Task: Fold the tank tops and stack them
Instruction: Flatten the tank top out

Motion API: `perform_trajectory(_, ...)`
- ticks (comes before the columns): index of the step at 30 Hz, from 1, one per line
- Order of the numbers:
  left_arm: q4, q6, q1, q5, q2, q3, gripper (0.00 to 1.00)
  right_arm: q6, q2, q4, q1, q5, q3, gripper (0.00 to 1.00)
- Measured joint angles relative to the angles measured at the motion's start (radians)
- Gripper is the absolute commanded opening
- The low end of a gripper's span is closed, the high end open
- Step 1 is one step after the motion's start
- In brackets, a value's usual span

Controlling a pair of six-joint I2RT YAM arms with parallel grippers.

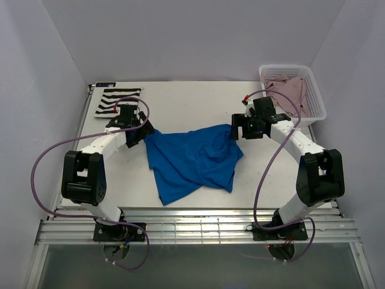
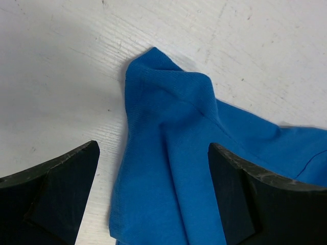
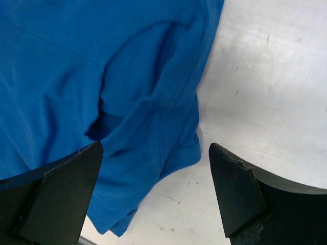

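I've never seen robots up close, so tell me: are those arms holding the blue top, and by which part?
Nothing is held. The left gripper and right gripper stand open above the blue tank top, which lies loose on the table.

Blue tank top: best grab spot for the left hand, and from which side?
Take the bunched corner of the blue tank top that lies nearest the left hand, coming straight down from above. There the cloth stands up in a ridge off the table, and the open hand straddles it.
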Motion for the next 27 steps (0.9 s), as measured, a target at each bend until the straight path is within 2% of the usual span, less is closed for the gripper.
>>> perform_trajectory(7,0.054,-0.01,0.008,0.037,0.036,-0.04,0.95,0.064,0.002,0.042,0.0,-0.019,-0.095,0.9)
perform_trajectory(16,0.124,-0.018,0.055,0.073,0.11,-0.07,0.9,0.105,0.08,0.127,0.0,-0.03,-0.101,1.0)
perform_trajectory(18,0.154,-0.018,0.07,0.094,0.113,-0.07,0.9,0.111,0.105,0.132,0.0,-0.025,-0.101,0.95)
perform_trajectory(22,0.211,-0.024,0.089,0.128,0.125,-0.07,0.88,0.119,0.139,0.142,0.005,-0.014,-0.1,0.92)
perform_trajectory(25,0.254,-0.035,0.09,0.151,0.153,-0.069,0.81,0.122,0.169,0.154,0.006,-0.006,-0.087,0.84)
perform_trajectory(27,0.285,-0.043,0.09,0.168,0.173,-0.06,0.7,0.129,0.191,0.166,0.008,0.001,-0.073,0.75)
